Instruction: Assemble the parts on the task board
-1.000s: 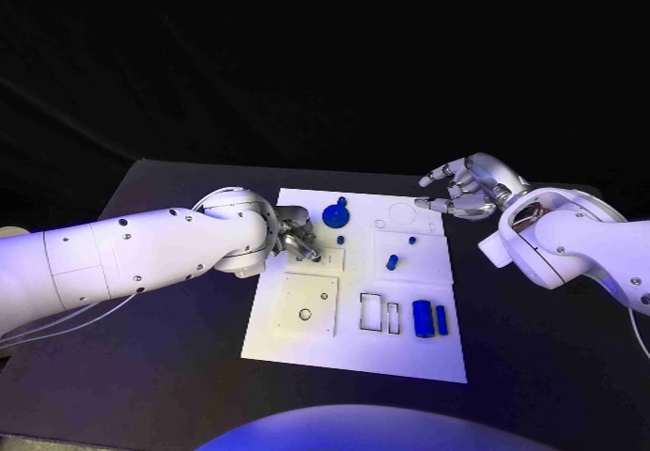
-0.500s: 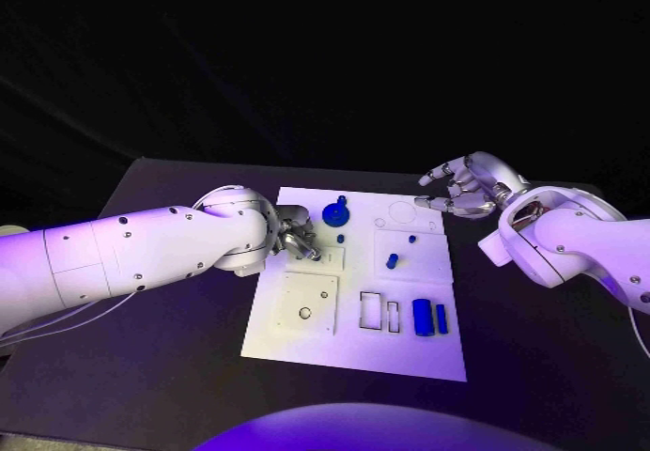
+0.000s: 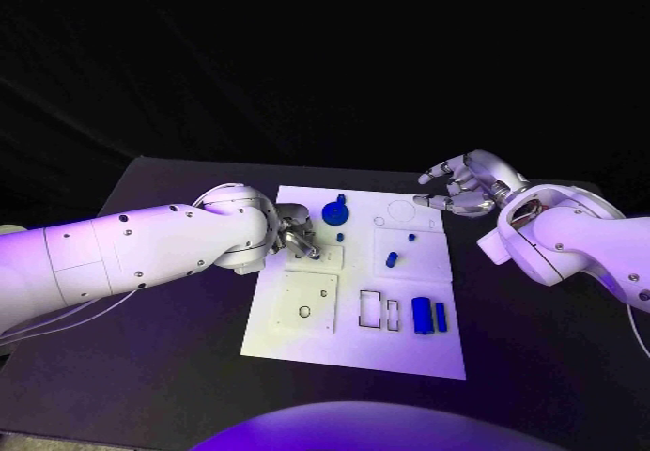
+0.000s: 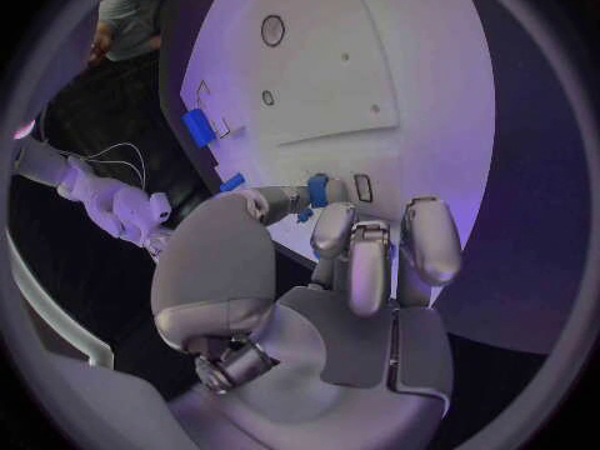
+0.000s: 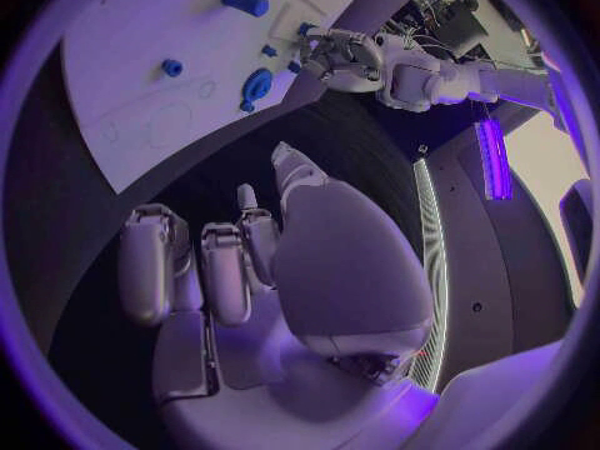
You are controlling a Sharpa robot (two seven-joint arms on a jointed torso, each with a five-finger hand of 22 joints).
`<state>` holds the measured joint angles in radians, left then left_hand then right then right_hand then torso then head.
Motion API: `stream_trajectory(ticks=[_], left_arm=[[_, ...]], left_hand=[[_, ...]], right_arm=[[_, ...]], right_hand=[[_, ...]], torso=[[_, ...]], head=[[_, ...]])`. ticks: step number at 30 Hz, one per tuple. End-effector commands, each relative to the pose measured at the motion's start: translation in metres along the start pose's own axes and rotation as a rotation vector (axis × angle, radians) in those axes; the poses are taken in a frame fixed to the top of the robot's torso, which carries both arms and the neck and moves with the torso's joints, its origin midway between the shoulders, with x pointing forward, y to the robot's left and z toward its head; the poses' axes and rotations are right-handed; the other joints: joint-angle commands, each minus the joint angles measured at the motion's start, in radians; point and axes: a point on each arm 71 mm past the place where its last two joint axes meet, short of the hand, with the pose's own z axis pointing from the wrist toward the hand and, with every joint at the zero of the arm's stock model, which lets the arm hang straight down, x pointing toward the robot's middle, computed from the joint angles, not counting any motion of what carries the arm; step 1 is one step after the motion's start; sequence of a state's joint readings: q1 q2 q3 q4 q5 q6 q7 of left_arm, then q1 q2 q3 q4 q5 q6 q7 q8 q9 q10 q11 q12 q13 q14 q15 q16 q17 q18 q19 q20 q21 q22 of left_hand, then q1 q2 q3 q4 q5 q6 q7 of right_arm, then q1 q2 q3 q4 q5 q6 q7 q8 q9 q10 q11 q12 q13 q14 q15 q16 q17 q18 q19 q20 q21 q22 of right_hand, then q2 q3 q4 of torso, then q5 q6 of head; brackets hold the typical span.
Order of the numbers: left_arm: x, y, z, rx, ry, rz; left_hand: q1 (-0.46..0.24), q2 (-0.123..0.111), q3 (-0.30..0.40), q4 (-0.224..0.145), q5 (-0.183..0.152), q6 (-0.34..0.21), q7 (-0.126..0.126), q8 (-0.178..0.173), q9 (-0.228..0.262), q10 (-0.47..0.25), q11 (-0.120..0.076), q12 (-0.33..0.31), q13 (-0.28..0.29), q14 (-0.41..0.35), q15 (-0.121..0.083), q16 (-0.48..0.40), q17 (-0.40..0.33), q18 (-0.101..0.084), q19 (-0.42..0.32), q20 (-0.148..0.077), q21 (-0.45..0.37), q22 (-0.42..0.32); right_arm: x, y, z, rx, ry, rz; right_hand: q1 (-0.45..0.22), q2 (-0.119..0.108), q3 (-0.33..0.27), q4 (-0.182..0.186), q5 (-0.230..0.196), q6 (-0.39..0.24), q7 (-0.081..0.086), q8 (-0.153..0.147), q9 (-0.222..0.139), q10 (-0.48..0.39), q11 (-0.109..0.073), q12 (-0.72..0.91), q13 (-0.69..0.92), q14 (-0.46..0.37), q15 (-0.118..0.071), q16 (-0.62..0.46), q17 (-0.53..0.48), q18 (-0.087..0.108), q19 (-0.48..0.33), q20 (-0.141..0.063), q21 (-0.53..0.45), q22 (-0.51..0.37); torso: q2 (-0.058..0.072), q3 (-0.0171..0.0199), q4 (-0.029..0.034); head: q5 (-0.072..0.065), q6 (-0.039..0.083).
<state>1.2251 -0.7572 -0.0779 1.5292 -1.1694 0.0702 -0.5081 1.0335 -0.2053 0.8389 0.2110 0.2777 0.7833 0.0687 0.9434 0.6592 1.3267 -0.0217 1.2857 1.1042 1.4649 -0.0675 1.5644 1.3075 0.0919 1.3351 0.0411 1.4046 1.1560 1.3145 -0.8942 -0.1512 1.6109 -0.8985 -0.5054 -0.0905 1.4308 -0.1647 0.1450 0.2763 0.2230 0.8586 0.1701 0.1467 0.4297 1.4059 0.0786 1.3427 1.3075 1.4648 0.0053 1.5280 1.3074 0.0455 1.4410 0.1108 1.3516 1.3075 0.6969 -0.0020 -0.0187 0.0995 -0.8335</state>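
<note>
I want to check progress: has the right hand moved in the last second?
No. The right hand hovers at the far right corner of the white board, as before, holding nothing.

The head camera sat high and looked down at the black bench (image 3: 177, 282), with the white task board (image 3: 407, 357) in the middle and both arms coming in from the sides. The left wrist camera sat close behind the left hand (image 4: 338, 270) and looked over its fingers (image 4: 431, 240) at the board. The right wrist camera sat close behind the right hand (image 5: 250, 260) and saw the board from farther off. All three views shared the board.
</note>
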Motion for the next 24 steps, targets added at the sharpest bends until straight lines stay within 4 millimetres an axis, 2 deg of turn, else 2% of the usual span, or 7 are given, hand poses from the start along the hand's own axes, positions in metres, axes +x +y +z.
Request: stream_trajectory(ticks=[1,24], left_arm=[[0.0045,-0.0010,0.0011,-0.002,0.033,0.008],[0.0049,-0.0019,0.0024,0.000,0.043,-0.001]], left_hand=[[-0.012,-0.001,0.161,-0.162,-0.007,0.010,-0.020,0.006,0.001,0.007,-0.001,0.006,0.001,0.106,-0.009,0.006,0.263,-0.007,0.005,-0.005,0.005,0.001],[-0.067,-0.002,0.105,-0.123,-0.014,0.021,-0.029,-0.002,0.002,0.014,-0.007,0.010,0.009,0.106,-0.015,0.006,0.263,-0.008,0.010,-0.010,0.004,0.006]], right_arm=[[0.0012,0.0003,0.0001,-0.005,0.010,-0.009],[0.0016,-0.0001,0.0001,-0.006,0.010,-0.007]], right_hand=[[-0.008,0.001,-0.001,0.006,0.004,0.005,-0.005,0.004,-0.001,-0.005,0.001,-0.006,0.056,0.077,0.001,-0.004,0.149,0.014,-0.005,0.000,-0.003,0.094],[-0.011,0.001,-0.002,0.009,0.004,0.004,-0.005,0.005,-0.001,-0.009,0.001,-0.012,0.050,0.075,0.000,-0.007,0.142,0.016,-0.009,0.000,-0.010,0.089]], torso=[[0.000,0.0002,-0.0001],[0.000,0.0000,0.0004]], head=[[0.000,-0.001],[-0.004,-0.004]])
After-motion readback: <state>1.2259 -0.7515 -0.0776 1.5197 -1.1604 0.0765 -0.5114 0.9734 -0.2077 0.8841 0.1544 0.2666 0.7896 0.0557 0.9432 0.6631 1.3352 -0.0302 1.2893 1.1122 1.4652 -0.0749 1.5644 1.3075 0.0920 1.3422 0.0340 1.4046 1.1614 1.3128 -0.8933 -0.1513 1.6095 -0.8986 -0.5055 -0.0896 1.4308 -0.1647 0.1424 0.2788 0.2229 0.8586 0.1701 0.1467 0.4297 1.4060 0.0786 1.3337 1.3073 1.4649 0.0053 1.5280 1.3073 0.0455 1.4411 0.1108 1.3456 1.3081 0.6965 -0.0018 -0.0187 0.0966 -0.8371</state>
